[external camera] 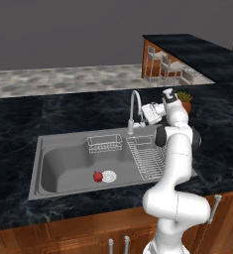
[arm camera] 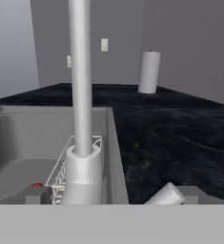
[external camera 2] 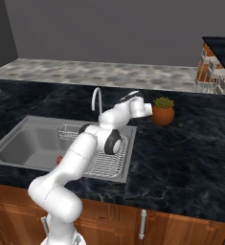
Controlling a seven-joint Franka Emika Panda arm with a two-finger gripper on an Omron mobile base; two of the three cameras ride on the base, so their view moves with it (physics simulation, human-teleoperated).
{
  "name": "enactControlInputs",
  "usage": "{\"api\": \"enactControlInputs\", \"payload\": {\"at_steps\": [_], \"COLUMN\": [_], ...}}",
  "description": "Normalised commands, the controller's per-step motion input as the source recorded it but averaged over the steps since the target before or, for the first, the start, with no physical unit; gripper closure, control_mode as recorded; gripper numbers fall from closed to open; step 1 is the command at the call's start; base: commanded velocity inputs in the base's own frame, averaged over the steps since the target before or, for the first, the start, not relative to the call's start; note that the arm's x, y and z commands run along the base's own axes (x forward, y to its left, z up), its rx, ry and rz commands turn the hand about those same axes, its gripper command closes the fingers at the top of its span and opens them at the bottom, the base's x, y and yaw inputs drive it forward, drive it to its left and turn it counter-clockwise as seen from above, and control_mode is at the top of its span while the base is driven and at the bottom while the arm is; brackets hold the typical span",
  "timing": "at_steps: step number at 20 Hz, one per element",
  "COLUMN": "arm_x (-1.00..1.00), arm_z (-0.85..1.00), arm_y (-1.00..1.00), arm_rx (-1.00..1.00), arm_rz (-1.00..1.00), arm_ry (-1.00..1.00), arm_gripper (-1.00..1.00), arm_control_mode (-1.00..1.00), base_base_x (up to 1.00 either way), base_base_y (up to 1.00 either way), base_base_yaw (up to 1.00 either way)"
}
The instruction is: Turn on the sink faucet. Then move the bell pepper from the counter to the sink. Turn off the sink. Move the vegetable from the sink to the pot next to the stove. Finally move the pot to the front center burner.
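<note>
A dark marbled worktop (external camera: 19, 124) runs the width of the room over wooden cabinet fronts (external camera 2: 181, 227) with metal handles. A small potted plant (external camera 2: 163, 110) in a terracotta pot stands on it. A wire dish rack (external camera: 146, 158) sits on the drainboard, with a small wire basket (external camera: 104, 144) hung just left of it. A white paper towel roll (arm camera: 149, 72) stands upright at the far end of the worktop. Pale chairs (external camera: 163, 67) are grouped beside a second dark counter (external camera: 197, 52) in the background.
</note>
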Motion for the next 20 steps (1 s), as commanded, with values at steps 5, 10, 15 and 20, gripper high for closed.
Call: {"api": "enactControlInputs", "payload": {"at_steps": [5,10,15,20], "arm_x": [0.00,-0.25,-0.65,-0.78], "arm_z": [0.29,0.32,0.23,0.36], "arm_y": [-0.02,0.00,0.00,0.00], "arm_rx": [0.00,0.00,0.00,0.00], "arm_rz": [0.00,0.00,0.00,0.00], "arm_ry": [-0.04,-0.09,-0.15,-0.19], "arm_gripper": [-1.00,-1.00,-1.00,-1.00], "arm_control_mode": [-1.00,-1.00,-1.00,-1.00], "base_base_x": [0.00,0.00,0.00,0.00], "base_base_y": [0.00,0.00,0.00,0.00], "base_base_yaw": [0.00,0.00,0.00,0.00]}}
